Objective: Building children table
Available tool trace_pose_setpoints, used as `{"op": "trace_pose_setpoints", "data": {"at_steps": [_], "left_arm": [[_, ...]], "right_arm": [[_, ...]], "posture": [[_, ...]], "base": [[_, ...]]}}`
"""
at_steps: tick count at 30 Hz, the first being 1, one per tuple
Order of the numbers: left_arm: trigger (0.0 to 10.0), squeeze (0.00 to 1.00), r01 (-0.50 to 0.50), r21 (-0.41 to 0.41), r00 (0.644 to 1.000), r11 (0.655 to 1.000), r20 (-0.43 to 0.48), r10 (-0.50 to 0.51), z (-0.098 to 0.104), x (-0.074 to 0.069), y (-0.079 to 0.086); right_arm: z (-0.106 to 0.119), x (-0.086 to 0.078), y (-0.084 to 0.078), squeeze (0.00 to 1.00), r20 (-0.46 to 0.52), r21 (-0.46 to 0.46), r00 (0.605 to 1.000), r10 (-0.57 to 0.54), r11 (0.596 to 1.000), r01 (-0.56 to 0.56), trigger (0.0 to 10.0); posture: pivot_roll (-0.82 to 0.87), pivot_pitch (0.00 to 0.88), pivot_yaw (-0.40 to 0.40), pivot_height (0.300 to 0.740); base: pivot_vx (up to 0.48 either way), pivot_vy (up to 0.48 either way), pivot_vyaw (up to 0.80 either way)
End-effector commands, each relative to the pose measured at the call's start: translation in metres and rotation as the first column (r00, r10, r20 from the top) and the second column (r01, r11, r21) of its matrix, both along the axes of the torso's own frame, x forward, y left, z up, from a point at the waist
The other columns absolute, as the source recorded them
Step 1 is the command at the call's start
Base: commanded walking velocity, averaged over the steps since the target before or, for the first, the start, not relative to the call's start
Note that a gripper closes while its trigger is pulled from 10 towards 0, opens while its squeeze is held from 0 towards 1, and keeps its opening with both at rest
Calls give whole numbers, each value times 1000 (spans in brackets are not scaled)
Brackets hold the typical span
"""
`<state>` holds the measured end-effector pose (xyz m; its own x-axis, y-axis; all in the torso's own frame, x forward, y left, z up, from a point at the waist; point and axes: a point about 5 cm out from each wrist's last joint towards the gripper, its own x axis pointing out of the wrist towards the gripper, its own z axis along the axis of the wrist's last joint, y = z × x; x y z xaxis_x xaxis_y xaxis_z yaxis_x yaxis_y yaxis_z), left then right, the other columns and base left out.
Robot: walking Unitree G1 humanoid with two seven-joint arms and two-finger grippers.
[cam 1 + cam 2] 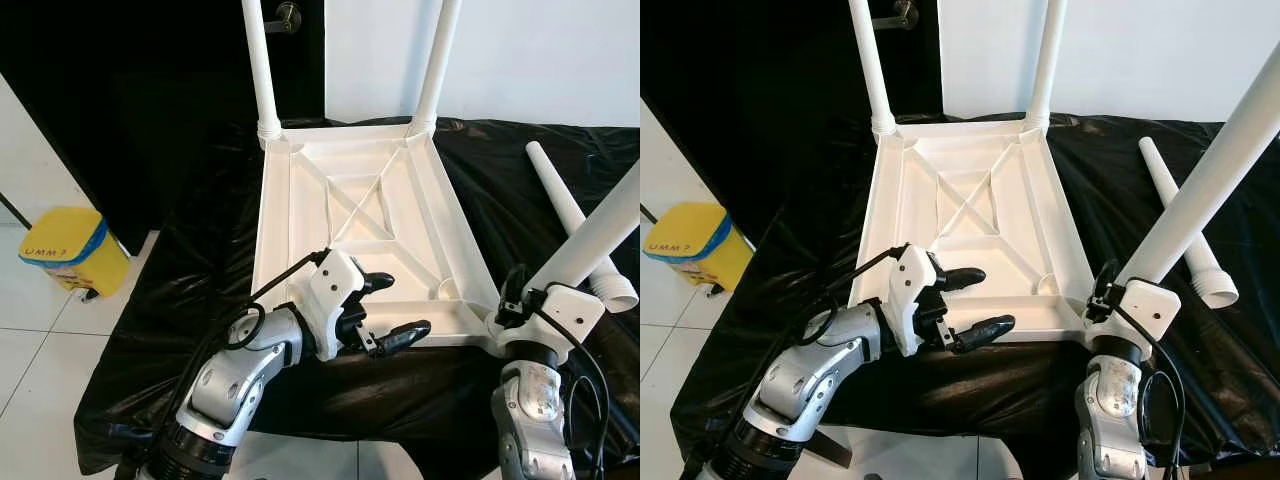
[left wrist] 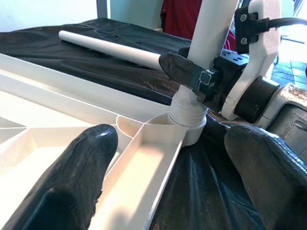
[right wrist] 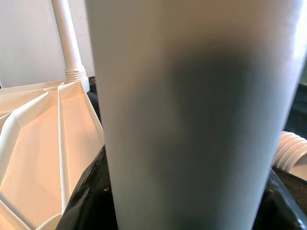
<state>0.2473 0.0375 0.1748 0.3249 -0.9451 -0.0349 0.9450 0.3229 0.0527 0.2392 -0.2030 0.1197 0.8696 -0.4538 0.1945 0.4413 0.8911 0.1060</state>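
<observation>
I am looking at a plain white tabletop [image 1: 300, 200], its underside showing a white cross-ribbed pattern. The legs [image 1: 259, 70] standing on it are showing white too, and so is the loose leg [image 1: 575, 222] lying on the glossy black sheet [image 1: 170, 280]. My left claw [image 1: 395, 310] is showing black fingers on a white and silver arm. A yellow bin [image 1: 75, 250] with a blue band is sitting on the pale tiled floor [image 1: 40, 330].

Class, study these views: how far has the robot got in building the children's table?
Done: two far legs stand in the upturned tabletop. In hand: the right gripper holds a third leg at the near right corner socket; the left gripper hovers open at the near edge. Left: the fourth leg lies on the black cloth.
</observation>
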Motion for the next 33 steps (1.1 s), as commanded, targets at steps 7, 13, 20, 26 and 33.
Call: {"op": "trace_pose_setpoints", "data": {"at_steps": [7, 13, 20, 26, 33], "left_arm": [[10000, 0, -10, -7, 1000, 1000, 7, 10, 0, 1, 0], [10000, 0, -8, -8, 1000, 1000, 8, 8, 0, 0, 0], [10000, 0, 0, -7, 1000, 1000, 9, 0, 0, 0, -1], [10000, 0, 10, -7, 1000, 1000, 10, -10, 0, 1, -2], [10000, 0, 31, -2, 1000, 1000, 6, -31, -1, 1, -5]], "right_arm": [[-21, -9, -6, 1000, -62, 56, 998, 21, 998, -17, 10000], [-12, -9, -4, 1000, -25, 23, 989, 146, 989, -145, 10000], [-9, -13, -13, 0, -72, -77, 925, 374, 922, -379, 10000], [-4, -13, -19, 0, -115, -152, 861, 496, 847, -509, 10000], [7, -6, -27, 0, -165, -246, 790, 591, 751, -613, 10000]], "posture": [[-224, 77, 49, 740], [-227, 75, 48, 740], [-235, 67, 53, 740], [-244, 61, 58, 740], [-255, 53, 66, 740]], "base": [[0, 0, 0], [0, 0, 0], [0, 0, 0], [0, 0, 0], [0, 0, 0]]}}
